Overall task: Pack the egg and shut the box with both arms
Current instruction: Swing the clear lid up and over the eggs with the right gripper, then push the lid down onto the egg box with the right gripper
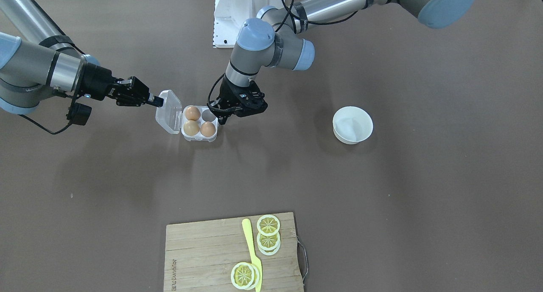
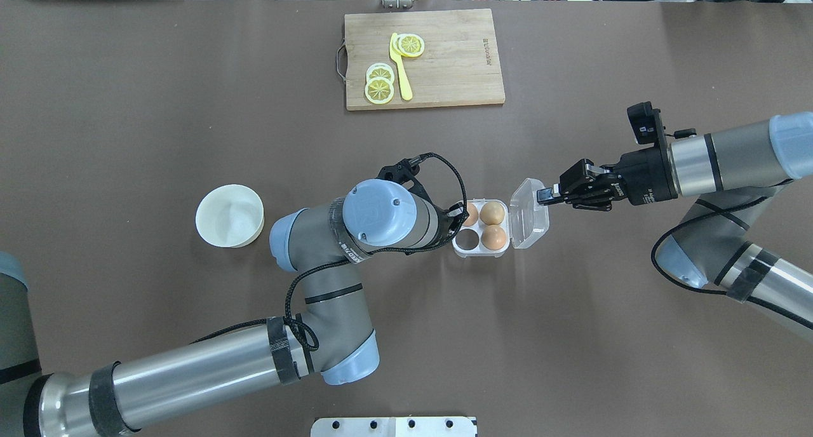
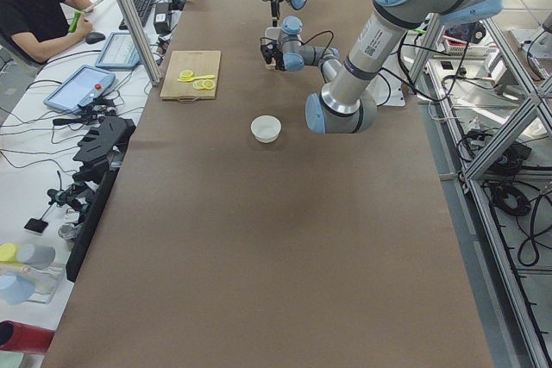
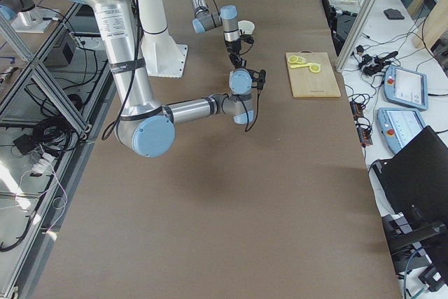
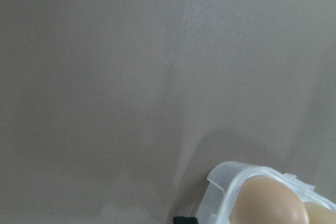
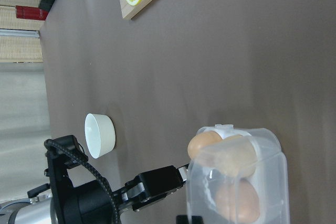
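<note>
— Box (image 2: 483,251) in the middle of the table (image 2: 159,75), clear plastic, four cells! Left gripper (image 1: 229,113) sits at its left edge; it is fully shut.
— Three orange-brown eggs (image 2: 491,213) in, left cell (image 2: 469,239) nearest the robot bare. Lid (image 2: 532,216) tilted up on the right, right gripper (image 2: 542,194) drawn narrow, tips touching its rim.

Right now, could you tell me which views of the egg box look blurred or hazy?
Left wrist view: soft throughout, egg box corner and egg blurred. Right wrist view: the clear lid hazes most of the eggs. Overhead view: sharp, evenly lit, faint shadows on the table.
</note>
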